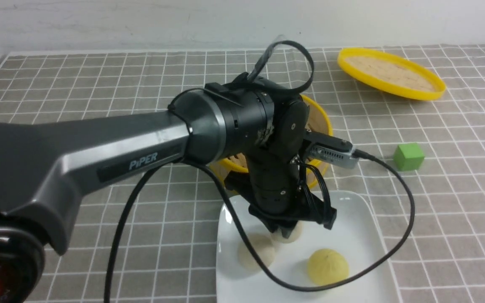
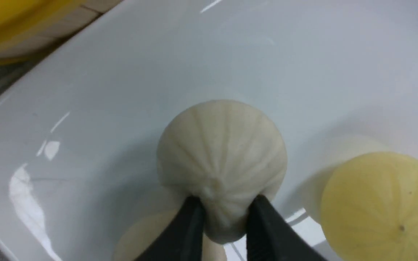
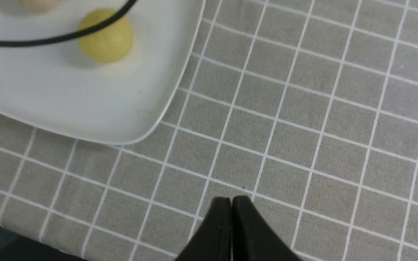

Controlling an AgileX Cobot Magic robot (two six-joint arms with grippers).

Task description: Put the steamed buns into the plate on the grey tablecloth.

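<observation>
My left gripper (image 1: 285, 234) hangs over the white square plate (image 1: 354, 219) and is partly open around the pleated top of a cream steamed bun (image 2: 221, 159), not yet holding it, just above the plate floor (image 2: 122, 90). A second cream bun (image 1: 256, 251) lies on the plate beside it, and the yellow bun (image 1: 327, 266) lies at the plate's front right; it also shows in the left wrist view (image 2: 383, 206) and the right wrist view (image 3: 105, 35). My right gripper (image 3: 232, 203) is shut and empty above the grey tablecloth (image 3: 303, 119), off the plate's corner (image 3: 129, 127).
The round yellow-rimmed bamboo steamer (image 1: 320, 122) stands just behind the plate, mostly hidden by my left arm. Its flat yellow lid (image 1: 390, 73) lies at the back right. A green cube (image 1: 409, 156) sits on the cloth right of the steamer. A black cable (image 1: 398, 235) loops over the plate.
</observation>
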